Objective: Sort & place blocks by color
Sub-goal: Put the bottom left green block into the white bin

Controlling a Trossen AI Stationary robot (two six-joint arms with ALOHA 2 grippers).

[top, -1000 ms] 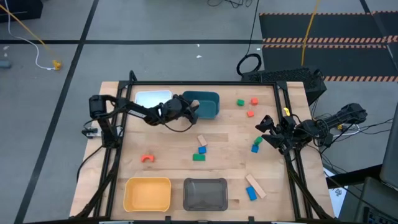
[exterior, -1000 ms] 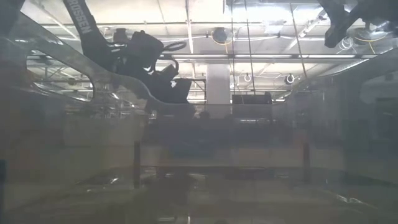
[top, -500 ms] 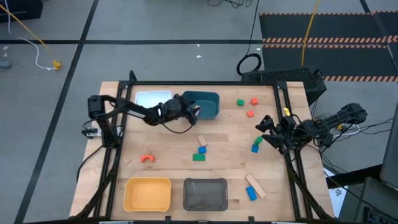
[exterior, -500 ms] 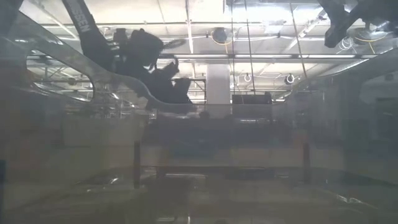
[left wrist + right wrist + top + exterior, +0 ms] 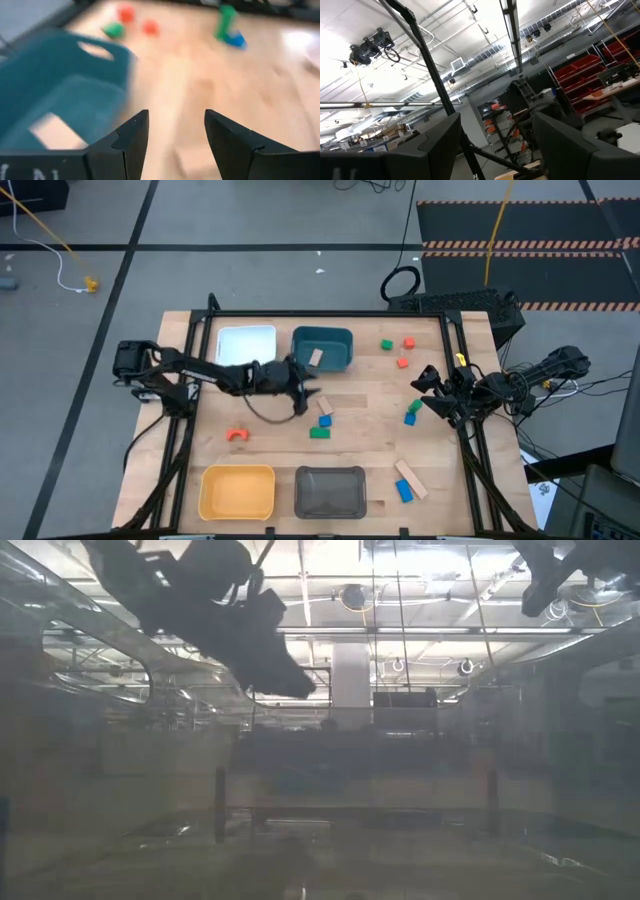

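Note:
Small blocks lie scattered on the wooden table: a tan one, a blue one and a green one in the middle, an orange one to the left, and red and green ones near the far right. Another tan block lies flat in the teal bin. My left gripper hangs open above the table, just near of the teal bin, with the tan block below its fingers. My right gripper is open, raised at the table's right edge.
A white bin stands left of the teal one. A yellow bin and a grey bin sit at the near edge. A green and blue pair lies near the right gripper, and a tan bar and a blue block lie near right.
My left gripper has drawn back from over the teal bin toward the table's near edge, and its arm has swung out to the left. A tan block now shows inside the teal bin, where the gripper stood before. The right arm has kept still.

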